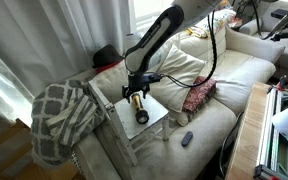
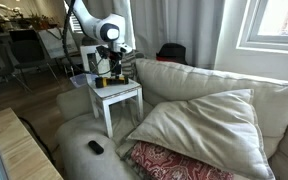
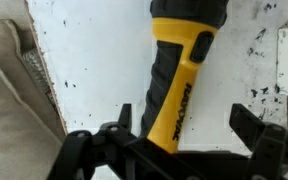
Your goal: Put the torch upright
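**Small chair on the sofa: torch flat on its side, open fingers astride it**

White and scuffed with dark specks, the small chair [image 1: 156,112] stands on the seat of a cream sofa [image 1: 219,120], beside the armrest draped with a grey-and-white patterned blanket [image 1: 59,120]. In both exterior views the robot arm [image 1: 159,35] reaches down over the chair's seat.

On that seat lies the torch [image 3: 174,85], flat on its side. The wrist view shows a yellow body with black grip panels and lettering along the handle, and a black head toward the top edge of the picture. In an exterior view the torch [image 1: 139,110] points its dark head toward the near edge of the seat.

Just above the handle end hangs the gripper [image 3: 179,135]. Its jaws stand wide apart, one finger on either side of the handle, and they hold nothing. The finger [image 3: 109,140] toward the seat's edge sits close to the handle; whether it touches cannot be told. The opposite finger is clearly apart from it.

On the sofa seat, near the chair, rest a small flat dark object [image 1: 187,138], a red patterned cushion [image 1: 199,95] and a large cream pillow [image 2: 199,125]. In an exterior view the gripper [image 2: 108,72] hovers low over the white chair [image 2: 126,93], with a window behind the sofa.
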`<state>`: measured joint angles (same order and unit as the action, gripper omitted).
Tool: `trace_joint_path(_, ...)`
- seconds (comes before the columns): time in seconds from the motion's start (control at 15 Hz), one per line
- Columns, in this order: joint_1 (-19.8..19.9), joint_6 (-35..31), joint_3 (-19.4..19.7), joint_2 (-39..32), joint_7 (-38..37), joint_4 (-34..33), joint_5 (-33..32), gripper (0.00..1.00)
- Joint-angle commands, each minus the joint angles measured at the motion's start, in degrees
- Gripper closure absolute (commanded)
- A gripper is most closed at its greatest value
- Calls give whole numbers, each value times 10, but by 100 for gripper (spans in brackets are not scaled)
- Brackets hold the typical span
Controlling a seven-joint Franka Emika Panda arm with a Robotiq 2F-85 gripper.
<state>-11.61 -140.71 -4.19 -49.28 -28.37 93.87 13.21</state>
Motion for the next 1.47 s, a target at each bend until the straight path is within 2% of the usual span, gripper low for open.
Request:
trace_joint_path(0.0, -30, -21, 32, -29, -32, -23, -11, 0)
trace_joint_path(0.07, -39, -21, 44, -33, -32, -26, -26, 0)
trace_joint_path(0.53, -33, -33, 31, -66, -16, -50, -10, 0)
trace_joint_path(0.67, -35, -32, 34, -72, -17, -54, -14, 0)
trace_joint_path(0.73, -47, -33, 49, -74, -30, -56, -25, 0)
trace_joint_path(0.93, -46, -30, 48, -83, -26, -65, -22, 0)
trace_joint_path(1.0, -45, -32, 46, -86, -24, -67, -21, 3)
trace_joint_path(1.13, -43, -30, 43, -91, -22, -73, -19, 25)
trace_joint_path(1.2, -44, -27, 45, -92, -22, -75, -20, 29)
trace_joint_path(1.4, -52, -25, 56, -92, -31, -75, -28, 54)
